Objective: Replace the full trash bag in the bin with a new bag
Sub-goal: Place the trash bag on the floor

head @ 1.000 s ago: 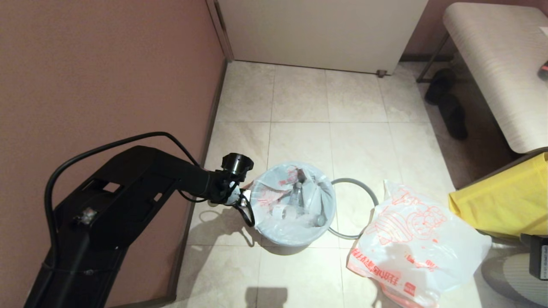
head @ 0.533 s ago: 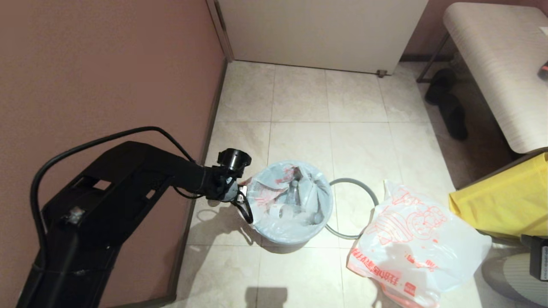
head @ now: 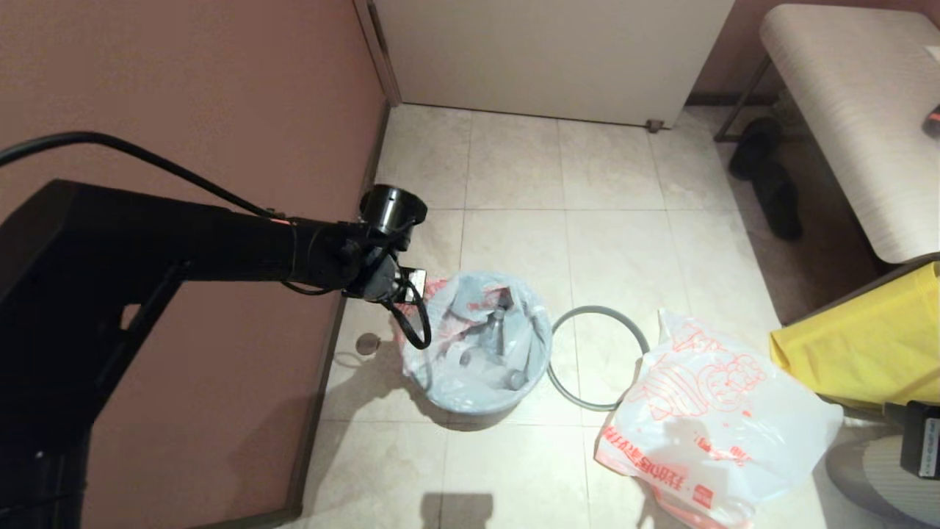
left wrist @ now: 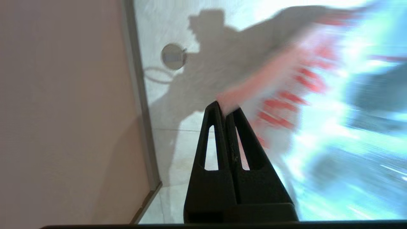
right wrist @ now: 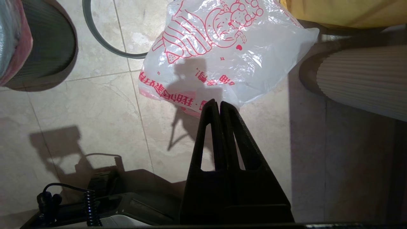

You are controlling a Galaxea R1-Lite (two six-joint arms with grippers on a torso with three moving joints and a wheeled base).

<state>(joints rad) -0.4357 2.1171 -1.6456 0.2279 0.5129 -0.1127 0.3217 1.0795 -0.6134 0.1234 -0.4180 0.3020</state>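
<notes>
full trash bag (head: pixel 477 345) in bin (right wrist: pixel 47 47), new bag (head: pixel 705 411) right

Head cam high, facing down at floor; wrist cams low, close (right shares new bag (right wrist: pixel 229 60), grey ring (right wrist: pixel 105 41)).

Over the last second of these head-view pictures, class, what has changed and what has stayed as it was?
The left gripper, shut on the pink handle of the full trash bag, has risen and drawn that edge up and toward the wall; the bin has shifted the same way. The grey ring, the new bag and the parked right gripper have not moved.
</notes>
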